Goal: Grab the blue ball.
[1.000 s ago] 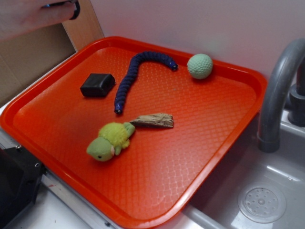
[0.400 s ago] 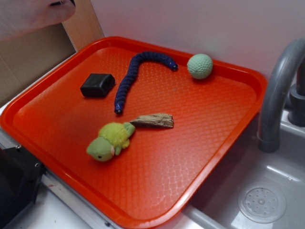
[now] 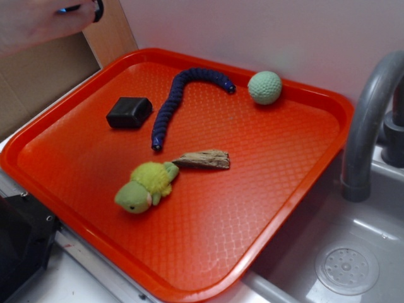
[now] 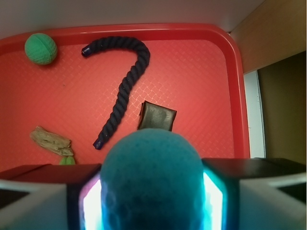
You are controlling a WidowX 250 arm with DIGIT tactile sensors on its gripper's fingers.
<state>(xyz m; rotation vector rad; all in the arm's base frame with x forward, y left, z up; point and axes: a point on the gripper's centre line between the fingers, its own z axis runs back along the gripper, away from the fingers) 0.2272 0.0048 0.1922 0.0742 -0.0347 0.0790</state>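
Note:
The blue ball [image 4: 152, 163], sky-blue and dimpled, fills the lower middle of the wrist view. My gripper [image 4: 152, 191] is shut on it, with a dark finger pressed against each side. It hangs above the near-left part of the red tray [image 4: 201, 72]. In the exterior view only a dark piece of the gripper [image 3: 98, 9] and a fleck of blue [image 3: 68, 9] show at the top left edge, beside a pale blurred shape.
On the red tray [image 3: 284, 164] lie a pale green ball [image 3: 264, 87], a long dark-blue snake-like toy [image 3: 173, 101], a black block [image 3: 129, 112], a piece of wood [image 3: 205, 159] and a yellow-green plush toy [image 3: 146, 186]. A grey faucet [image 3: 369, 120] and sink [image 3: 347, 265] are to the right.
The dark piece at the top left edge rose almost out of the frame, then came back down a little. Nothing on the tray has moved.

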